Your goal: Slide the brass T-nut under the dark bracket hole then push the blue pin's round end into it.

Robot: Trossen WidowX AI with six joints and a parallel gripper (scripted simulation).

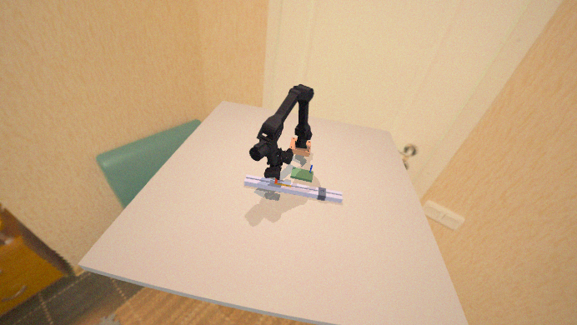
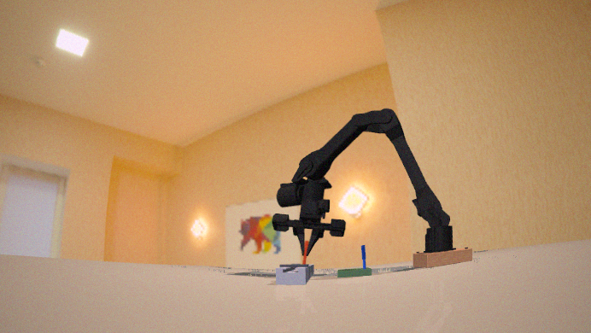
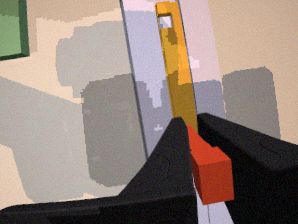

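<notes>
1 end effector (image 1: 275, 179) (image 2: 306, 254) (image 3: 189, 125), nearly shut, grips the orange handle (image 1: 276, 181) (image 2: 306, 248) (image 3: 214, 175)

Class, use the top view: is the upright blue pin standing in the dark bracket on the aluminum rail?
No, the blue pin stands in the green tray.

The brass T-nut (image 1: 285, 184) (image 3: 176, 65) is glowing like yellow metal, its flat face looking smooth, while its orange handle (image 1: 276, 181) (image 2: 306, 252) (image 3: 215, 167) is showing a matt, plastic-like skin. Beneath, the rail (image 1: 300, 190) (image 2: 291, 276) (image 3: 142, 55) is looking like pale, smooth metal! Over on the gripper, the black fingers (image 2: 313, 243) are wearing a dull, plastic-like finish. The green tray (image 1: 301, 175) (image 2: 354, 273) (image 3: 12, 30) is appearing matt and plastic, the arm's base block (image 2: 444, 259) is passing for reddish wood, and the surface (image 1: 267, 250) (image 2: 171, 299) is giving off a faint sheen.
</notes>
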